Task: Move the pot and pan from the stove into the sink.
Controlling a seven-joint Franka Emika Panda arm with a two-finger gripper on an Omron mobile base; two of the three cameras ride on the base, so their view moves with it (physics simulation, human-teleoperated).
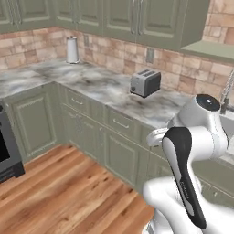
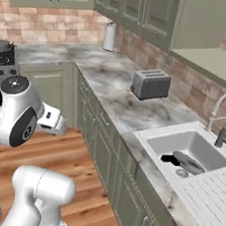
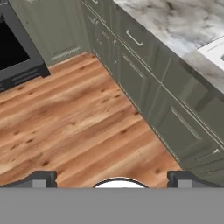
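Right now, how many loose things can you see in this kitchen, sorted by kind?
Pots: 1, the pot on the stove
Pans: 1, the pan lying in the sink
Toasters: 1, the toaster
Paper towel rolls: 1, the paper towel roll
Total: 4

Pan [image 2: 188, 163] lying in sink [image 2: 158, 136]; toaster [image 2: 150, 83] on worktop [image 2: 118, 91] left of it; pot [image 2: 0, 46] on stove [image 2: 2, 66] at far left.
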